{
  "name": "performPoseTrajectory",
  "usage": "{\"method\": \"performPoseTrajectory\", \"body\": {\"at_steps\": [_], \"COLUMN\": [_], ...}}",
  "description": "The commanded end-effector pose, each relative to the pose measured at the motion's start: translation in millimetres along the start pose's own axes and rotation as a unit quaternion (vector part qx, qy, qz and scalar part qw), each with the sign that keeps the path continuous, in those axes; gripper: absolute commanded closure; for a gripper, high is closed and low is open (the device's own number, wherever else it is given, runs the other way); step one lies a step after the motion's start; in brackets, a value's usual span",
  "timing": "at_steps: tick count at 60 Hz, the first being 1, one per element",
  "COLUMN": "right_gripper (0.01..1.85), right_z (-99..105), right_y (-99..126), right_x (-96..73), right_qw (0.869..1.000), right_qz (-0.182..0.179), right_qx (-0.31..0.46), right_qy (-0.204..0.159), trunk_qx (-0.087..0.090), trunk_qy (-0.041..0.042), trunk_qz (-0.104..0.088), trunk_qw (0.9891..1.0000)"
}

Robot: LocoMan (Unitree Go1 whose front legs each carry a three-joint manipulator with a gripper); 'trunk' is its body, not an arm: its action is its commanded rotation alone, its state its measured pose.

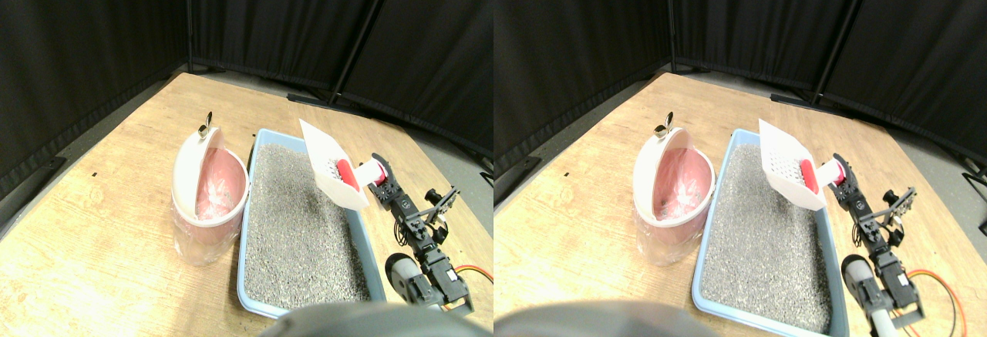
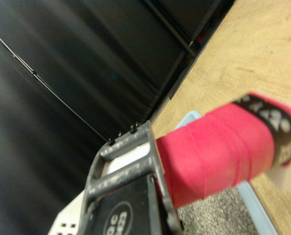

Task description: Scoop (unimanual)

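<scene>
- The right gripper (image 1: 380, 173) is clenched on the red-wrapped handle (image 1: 368, 173) of the white scoop (image 1: 328, 163), holding it raised above the right rim of the blue tray (image 1: 248, 221).
- The scoop tilts, its slotted blade up and toward the far side.
- The tray is filled with grey litter (image 1: 301, 221).
- A pink bin (image 1: 212, 198) with a white lid (image 1: 189, 166) swung open stands touching the tray's left side.
- In the wrist view, the handle (image 2: 218, 152) runs out from the dark jaw frame (image 2: 128, 176).
- Everything rests on a wooden board (image 1: 92, 229), with black curtains (image 1: 92, 21) behind.
</scene>
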Motion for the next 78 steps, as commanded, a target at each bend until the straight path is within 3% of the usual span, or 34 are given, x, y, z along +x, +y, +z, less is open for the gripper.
{"method": "performPoseTrajectory", "body": {"at_steps": [1, 2, 12, 32, 42, 69, 78], "right_gripper": [1.81, 1.81, 1.81, 1.81, 1.81, 1.81, 1.81], "right_z": [13, 13, 16, 19, 16, 6, 3], "right_y": [10, 10, 9, 19, 23, 37, 43], "right_x": [1.2, 1.1, 3.1, 5.0, 9.0, 23.4, 26.6], "right_qw": [0.999, 0.999, 0.999, 0.991, 0.984, 0.983, 0.982], "right_qz": [0.023, 0.023, 0.019, 0.017, 0.034, 0.047, 0.058], "right_qx": [-0.015, -0.02, -0.025, -0.131, -0.175, -0.174, -0.177], "right_qy": [-0.025, -0.025, -0.023, -0.013, 0.0, 0.03, 0.036], "trunk_qx": [-0.002, -0.006, -0.007, -0.016, -0.021, -0.031, -0.034], "trunk_qy": [0.0027, 0.0014, 0.0006, -0.0029, -0.0041, -0.0072, -0.0138], "trunk_qz": [0.008, 0.016, 0.018, 0.038, 0.049, 0.076, 0.084], "trunk_qw": [1.0, 0.9999, 0.9998, 0.9991, 0.9985, 0.9966, 0.9958]}}
